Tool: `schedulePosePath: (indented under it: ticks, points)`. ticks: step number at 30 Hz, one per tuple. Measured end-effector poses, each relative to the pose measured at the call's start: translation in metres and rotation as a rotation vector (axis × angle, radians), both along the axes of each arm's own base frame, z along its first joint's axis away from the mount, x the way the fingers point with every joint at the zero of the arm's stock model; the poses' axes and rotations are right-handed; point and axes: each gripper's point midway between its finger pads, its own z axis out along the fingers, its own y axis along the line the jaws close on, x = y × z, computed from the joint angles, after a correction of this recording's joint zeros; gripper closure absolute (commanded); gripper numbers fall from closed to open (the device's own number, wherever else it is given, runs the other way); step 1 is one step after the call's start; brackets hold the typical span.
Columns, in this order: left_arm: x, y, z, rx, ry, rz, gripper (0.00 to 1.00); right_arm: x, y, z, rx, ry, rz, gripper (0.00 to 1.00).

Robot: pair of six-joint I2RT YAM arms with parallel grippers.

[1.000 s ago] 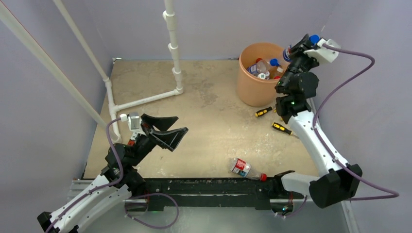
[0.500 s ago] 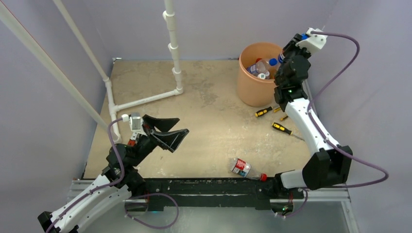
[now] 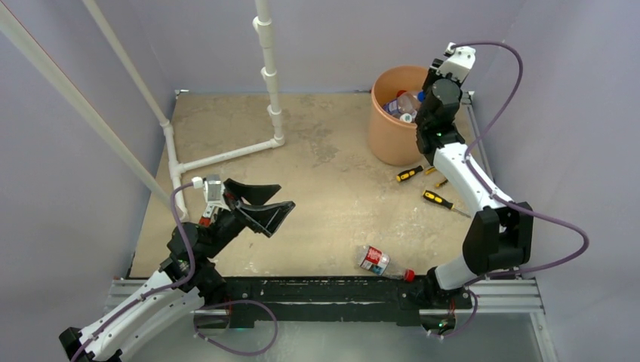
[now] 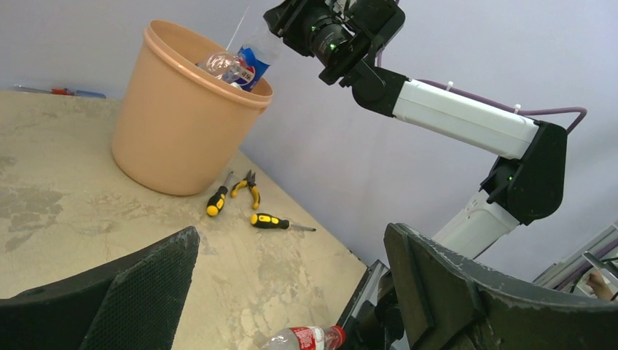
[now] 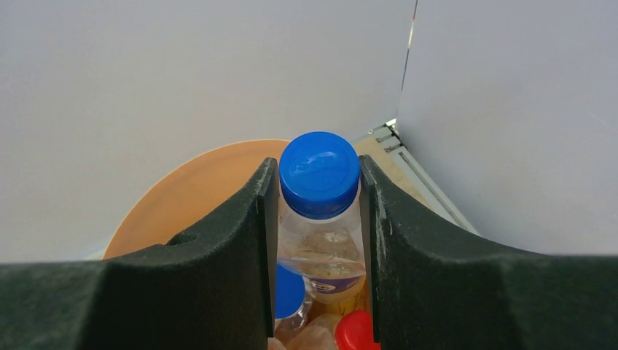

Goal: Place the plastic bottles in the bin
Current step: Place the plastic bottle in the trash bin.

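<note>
Orange bin [image 3: 385,139] looks pretty full, w/ one more bottle held over it.
Right pincer [image 5: 318,171] is closed tight on the blue-cap bottle [image 5: 321,248], above the bin at far right. Left pincer [image 4: 291,240] is wide open and empty, near left. Risk imo: the drop hits the pile inside, bounces & rolls over the rim, esp. if released off-centre. Another bottle [image 3: 374,259] lies on the worktop [image 3: 324,188] by the near edge.

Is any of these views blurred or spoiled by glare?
Top external: evenly lit, sharp, no glare on the bin. Left wrist: sharp too, near jaws dark. Right wrist: the bottle is crisp, the jaws almost black, little detail.
</note>
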Motion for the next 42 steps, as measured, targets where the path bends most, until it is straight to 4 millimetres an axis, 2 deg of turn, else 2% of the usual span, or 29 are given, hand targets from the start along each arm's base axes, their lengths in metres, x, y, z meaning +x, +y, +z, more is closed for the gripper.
schedulePosePath:
  ticks: [12, 15, 18, 20, 23, 27, 29, 31, 33, 37, 42]
  points:
    - [0.0, -0.001, -0.004, 0.005, 0.007, -0.007, 0.02, 0.011, 0.015, -0.006, -0.009, 0.016, 0.1, 1.0]
    - [-0.001, -0.002, -0.004, 0.003, 0.009, -0.01, 0.02, 0.021, 0.022, -0.005, -0.011, 0.043, 0.138, 0.99]
    - [-0.001, -0.003, -0.004, -0.001, 0.019, -0.017, 0.02, 0.033, 0.028, -0.007, -0.007, 0.065, 0.164, 0.78]
    - [-0.002, -0.003, -0.004, -0.003, 0.022, -0.02, 0.02, 0.034, 0.029, -0.01, 0.003, 0.075, 0.17, 0.58]
    - [-0.002, -0.003, -0.004, -0.005, 0.024, -0.023, 0.02, 0.033, 0.031, -0.01, 0.022, 0.072, 0.179, 0.41]
    - [-0.002, -0.003, -0.004, -0.005, 0.024, -0.024, 0.02, 0.03, 0.037, -0.032, 0.06, 0.141, 0.205, 0.3]
    - [-0.002, -0.003, -0.004, -0.007, 0.024, -0.025, 0.02, 0.028, 0.039, -0.043, 0.072, 0.18, 0.21, 0.28]
    - [-0.003, -0.002, -0.003, -0.01, 0.023, -0.026, 0.02, 0.027, 0.041, -0.047, 0.082, 0.195, 0.218, 0.27]
    - [-0.004, -0.002, -0.002, -0.017, 0.026, -0.028, 0.02, 0.025, 0.042, -0.048, 0.093, 0.203, 0.223, 0.22]
    - [-0.004, -0.002, -0.002, -0.024, 0.033, -0.033, 0.02, 0.017, 0.042, -0.039, 0.118, 0.191, 0.23, 0.03]
    - [-0.006, -0.002, 0.0, -0.032, 0.032, -0.038, 0.02, 0.003, 0.044, -0.006, 0.155, 0.118, 0.259, 0.01]
